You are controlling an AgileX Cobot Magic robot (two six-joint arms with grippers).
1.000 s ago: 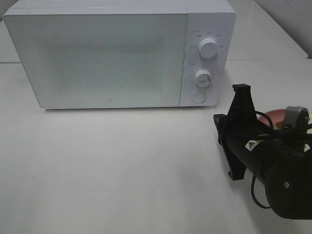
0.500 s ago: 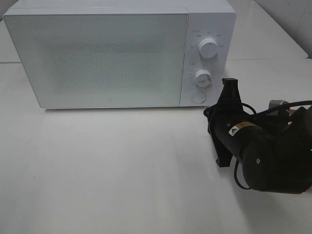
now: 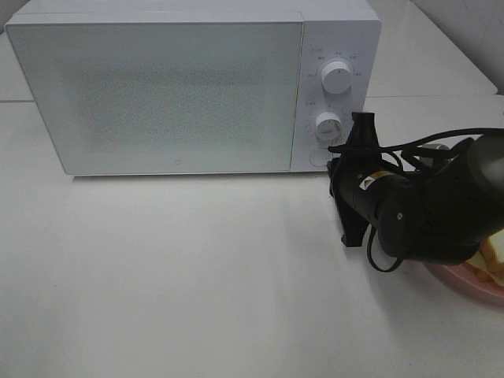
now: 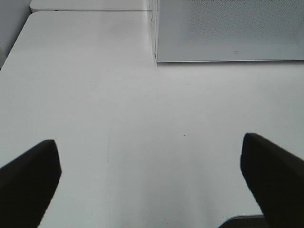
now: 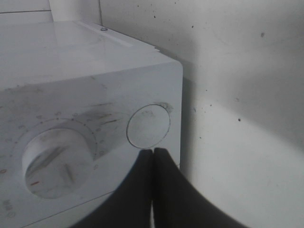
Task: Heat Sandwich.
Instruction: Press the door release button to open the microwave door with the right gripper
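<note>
Black right gripper (image 5: 153, 152), fingers pressed together, tips at rim of round door button (image 5: 148, 126) on microwave (image 3: 346, 39); left gripper (image 4: 149, 175) spread over table (image 4: 118, 95); sandwich (image 3: 493, 256) on pink plate (image 3: 461, 285) beside your right arm (image 3: 425, 220); off-centre push may skid your tips off, leaving door (image 3: 157, 94) shut.

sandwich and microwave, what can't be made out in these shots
Sandwich: exterior high view, mostly hidden by the right arm and cut off by the frame edge.
Pink plate: a broad part shows under the arm, the rest cut off by the frame edge.
Microwave interior: hidden behind the speckled door.
Dial markings: too small in the exterior view, blurred in the right wrist view.
Whether the shut right gripper touches the round button: cannot tell, right wrist view.
</note>
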